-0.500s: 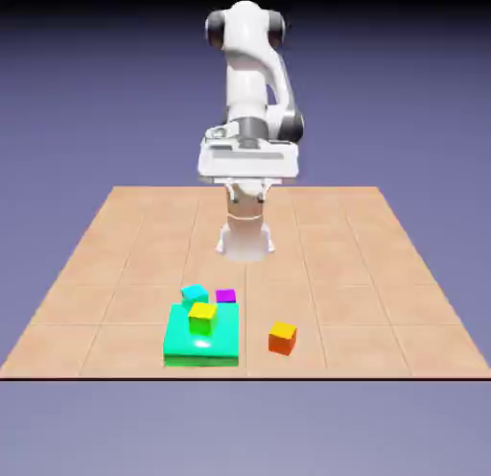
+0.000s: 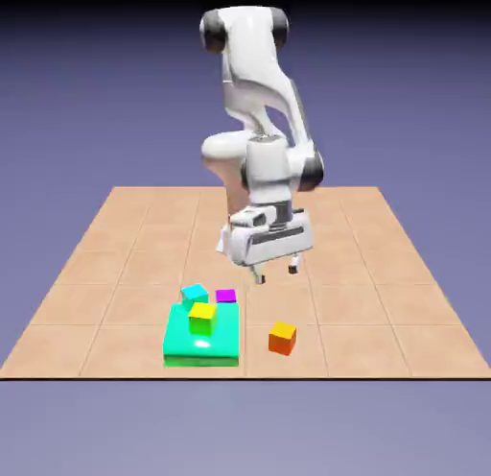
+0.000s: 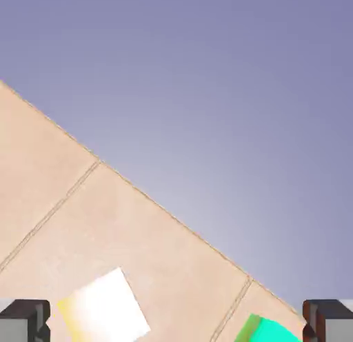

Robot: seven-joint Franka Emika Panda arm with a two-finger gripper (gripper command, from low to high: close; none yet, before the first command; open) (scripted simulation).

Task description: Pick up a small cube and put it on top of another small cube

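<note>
At the exterior view's left, a yellow-green cube (image 2: pixel 202 319) sits on a green block (image 2: pixel 202 348), with a cyan cube (image 2: pixel 195 295) and a magenta cube (image 2: pixel 226 296) just behind. The gripper (image 2: pixel 277 275) comes next, in the air with its jaws apart and nothing between them. Slightly further right, and nearer the camera, the orange cube (image 2: pixel 282 339) rests on the table (image 2: pixel 384 311); from the jaws it lies forward and below, so the move likely needs both (a cube has no long axis, but its turned faces should be matched). Bare tabletop surrounds it, leaving room for both fingers.
</note>
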